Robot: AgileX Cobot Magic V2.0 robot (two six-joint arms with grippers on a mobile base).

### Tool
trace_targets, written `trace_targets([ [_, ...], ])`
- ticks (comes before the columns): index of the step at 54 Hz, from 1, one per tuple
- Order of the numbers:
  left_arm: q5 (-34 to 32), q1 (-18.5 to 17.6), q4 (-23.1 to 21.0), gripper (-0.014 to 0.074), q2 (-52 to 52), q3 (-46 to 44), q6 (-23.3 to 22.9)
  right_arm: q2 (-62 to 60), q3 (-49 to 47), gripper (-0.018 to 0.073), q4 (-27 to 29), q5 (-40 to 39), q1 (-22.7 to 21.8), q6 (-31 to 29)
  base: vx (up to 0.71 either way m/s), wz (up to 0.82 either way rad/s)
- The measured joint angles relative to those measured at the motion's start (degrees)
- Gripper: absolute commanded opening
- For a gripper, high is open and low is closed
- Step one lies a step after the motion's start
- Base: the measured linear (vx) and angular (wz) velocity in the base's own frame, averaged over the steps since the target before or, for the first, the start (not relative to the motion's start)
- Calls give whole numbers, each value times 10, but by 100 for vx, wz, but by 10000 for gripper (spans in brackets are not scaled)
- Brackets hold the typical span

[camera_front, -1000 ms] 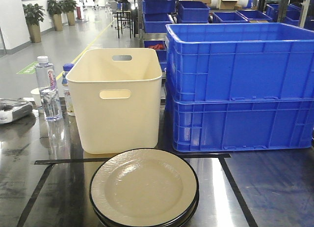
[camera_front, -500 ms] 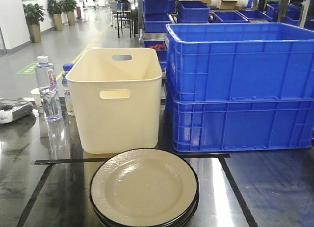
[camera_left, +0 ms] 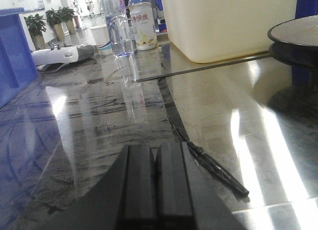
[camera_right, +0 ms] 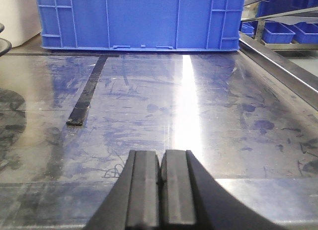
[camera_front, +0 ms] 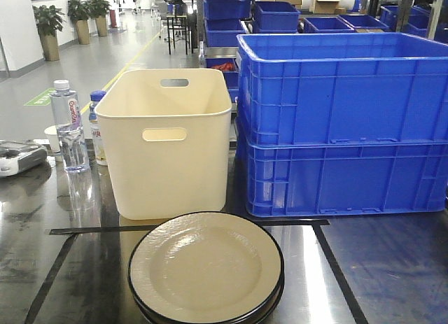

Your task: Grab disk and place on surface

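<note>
A stack of cream disks with black rims (camera_front: 206, 268) rests on the shiny grey metal tabletop (camera_front: 392, 268) inside the black tape lines, in front of the cream bin. Its edge shows at the upper right of the left wrist view (camera_left: 297, 38) and at the far left of the right wrist view (camera_right: 3, 41). My left gripper (camera_left: 156, 153) is shut with nothing in it, low over the tabletop, left of the disks. My right gripper (camera_right: 163, 158) is shut and empty too, low over the tabletop right of the disks. Neither gripper shows in the front view.
A cream plastic bin (camera_front: 166, 145) stands behind the disks. Two stacked blue crates (camera_front: 343, 121) stand at the right. Water bottles (camera_front: 68, 128) and a grey device (camera_front: 17, 156) sit at the left. Black tape (camera_left: 208, 160) lies beside the left gripper.
</note>
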Motion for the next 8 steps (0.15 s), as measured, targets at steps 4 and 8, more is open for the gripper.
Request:
trace_targets([
  [4, 1, 0, 0, 1, 0, 0, 0, 0, 0, -9, 0, 0, 0, 0, 0, 0],
  [8, 2, 0, 0, 1, 0, 0, 0, 0, 0, -9, 0, 0, 0, 0, 0, 0],
])
